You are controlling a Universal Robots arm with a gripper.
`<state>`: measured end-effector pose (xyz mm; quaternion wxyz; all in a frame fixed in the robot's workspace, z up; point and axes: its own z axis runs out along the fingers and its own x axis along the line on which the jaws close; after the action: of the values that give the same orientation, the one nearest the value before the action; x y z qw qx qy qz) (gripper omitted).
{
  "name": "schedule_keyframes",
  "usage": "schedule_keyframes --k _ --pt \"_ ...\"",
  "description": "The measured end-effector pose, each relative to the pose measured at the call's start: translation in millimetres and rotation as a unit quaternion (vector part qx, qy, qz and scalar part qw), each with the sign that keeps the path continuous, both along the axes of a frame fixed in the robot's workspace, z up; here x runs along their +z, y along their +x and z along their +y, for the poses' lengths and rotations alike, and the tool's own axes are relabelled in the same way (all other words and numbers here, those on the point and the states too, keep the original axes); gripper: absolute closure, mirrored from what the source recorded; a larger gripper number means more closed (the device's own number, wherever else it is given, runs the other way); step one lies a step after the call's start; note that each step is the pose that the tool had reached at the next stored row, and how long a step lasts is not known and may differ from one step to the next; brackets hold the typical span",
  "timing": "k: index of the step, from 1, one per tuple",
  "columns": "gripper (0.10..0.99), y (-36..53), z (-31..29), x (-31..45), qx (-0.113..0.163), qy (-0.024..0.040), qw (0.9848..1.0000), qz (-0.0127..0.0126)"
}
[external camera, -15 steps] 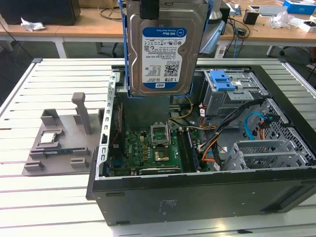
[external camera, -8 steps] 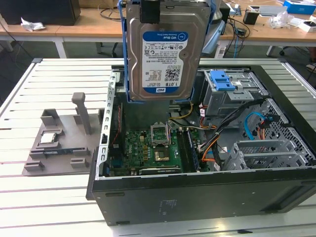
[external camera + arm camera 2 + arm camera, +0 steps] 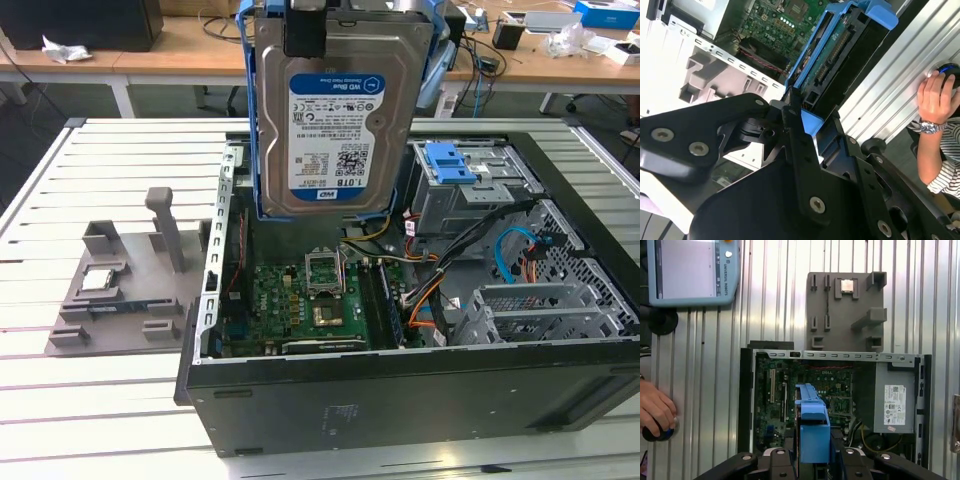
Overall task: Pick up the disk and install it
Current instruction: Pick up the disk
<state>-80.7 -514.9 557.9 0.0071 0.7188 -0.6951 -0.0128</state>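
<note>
The gripper [image 3: 810, 122] is pinching the disk [image 3: 335, 110] by its blue plastic caddy bracket, with black fingers pressing in on both sides of the frame. The disk is hanging upright in the upper centre of the exterior view. Its long axis is running vertically, its flat labelled face is turning toward that camera, and its lower short edge is pointing down into the open computer case [image 3: 400, 390]. It is hovering above the green motherboard [image 3: 300, 300], apart from it. The drive body is showing as smooth silver metal, rectangular with rounded corners, and the label is glossy white and blue. The black case is sitting on a ribbed, slatted metal table [image 3: 40, 400]. At the exterior view's left, a grey moulded fixture [image 3: 110, 300] is lying on the slats, carrying a small square silver chip [image 3: 100, 280]. A person's hand [image 3: 655, 407] is resting on a dark round object on the slats.
</note>
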Motion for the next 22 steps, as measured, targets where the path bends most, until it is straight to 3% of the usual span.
schedule_keyframes --k 22 --pt "0.722 0.0 -36.7 -0.3 0.0 0.0 1.0 0.0"
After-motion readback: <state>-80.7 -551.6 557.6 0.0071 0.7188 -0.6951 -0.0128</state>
